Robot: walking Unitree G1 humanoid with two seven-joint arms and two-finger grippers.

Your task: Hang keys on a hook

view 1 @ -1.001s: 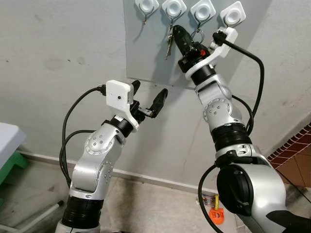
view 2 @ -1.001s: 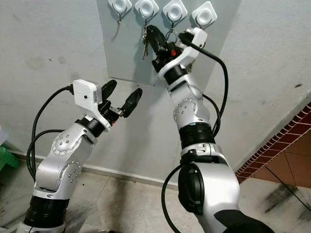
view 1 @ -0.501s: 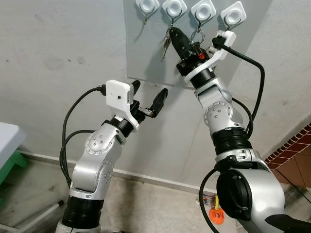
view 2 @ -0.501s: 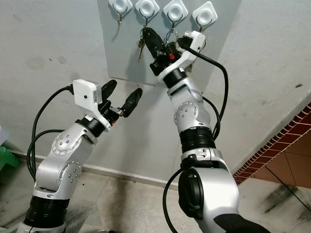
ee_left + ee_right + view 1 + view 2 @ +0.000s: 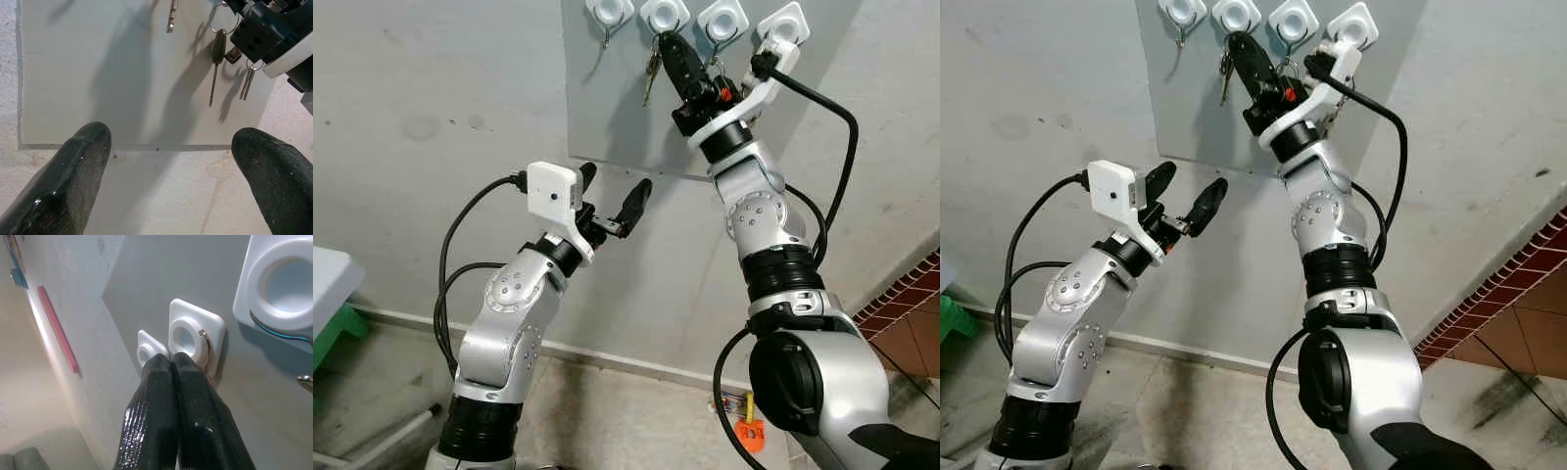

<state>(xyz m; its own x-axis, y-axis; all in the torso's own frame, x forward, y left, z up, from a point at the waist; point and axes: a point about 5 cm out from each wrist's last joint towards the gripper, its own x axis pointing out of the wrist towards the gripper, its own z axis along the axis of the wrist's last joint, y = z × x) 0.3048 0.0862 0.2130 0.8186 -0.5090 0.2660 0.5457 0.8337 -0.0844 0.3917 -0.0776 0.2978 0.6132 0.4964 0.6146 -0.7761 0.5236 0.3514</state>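
Keys (image 5: 652, 67) hang in the right gripper (image 5: 668, 47), jaws pinched on them, tips just under the 2nd hook (image 5: 664, 14) near the board's (image 5: 607, 108) top edge. Left gripper (image 5: 612, 192), jaws spread, hovers below the board's bottom edge, well apart.

Head views: looking forward at the grey panel (image 5: 607, 98) from near. Wrist views: close up, facing that same panel and its hooks (image 5: 188, 338).
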